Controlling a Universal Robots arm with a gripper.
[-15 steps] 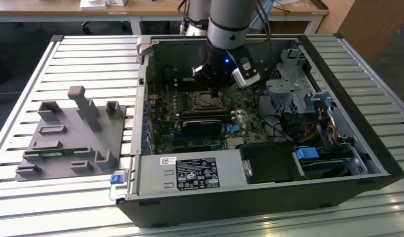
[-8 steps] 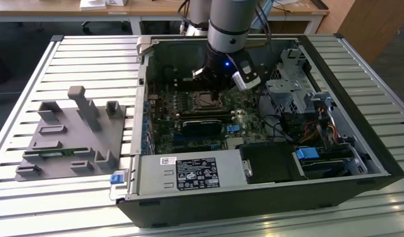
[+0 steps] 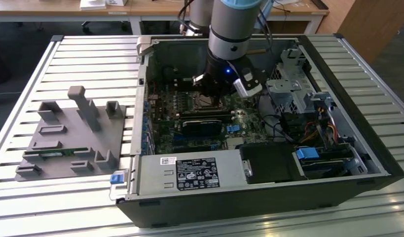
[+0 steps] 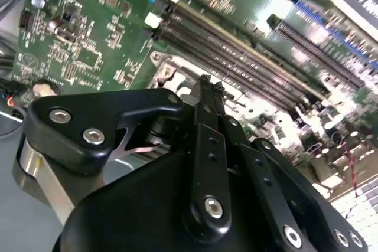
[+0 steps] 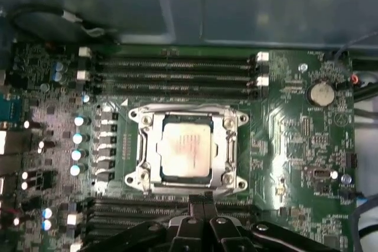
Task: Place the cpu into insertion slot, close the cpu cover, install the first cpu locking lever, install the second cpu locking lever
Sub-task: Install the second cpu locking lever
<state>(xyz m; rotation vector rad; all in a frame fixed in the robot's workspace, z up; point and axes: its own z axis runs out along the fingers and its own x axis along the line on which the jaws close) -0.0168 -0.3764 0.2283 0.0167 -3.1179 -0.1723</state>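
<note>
Grey cpu (image 5: 186,149) flat under cpu cover (image 5: 227,146)

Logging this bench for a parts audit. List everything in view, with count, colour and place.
computer case: one, black, open on the slatted table
circuit board: one, green, inside the case
cpu: one, grey, seated in the insertion slot
cpu cover: one, silver, down around the cpu
coin battery: one, silver, on the board
fixture block: one, grey, exterior view's left
arm: one, grey, reaching into the case
hand: one, black, beside the slot
</note>
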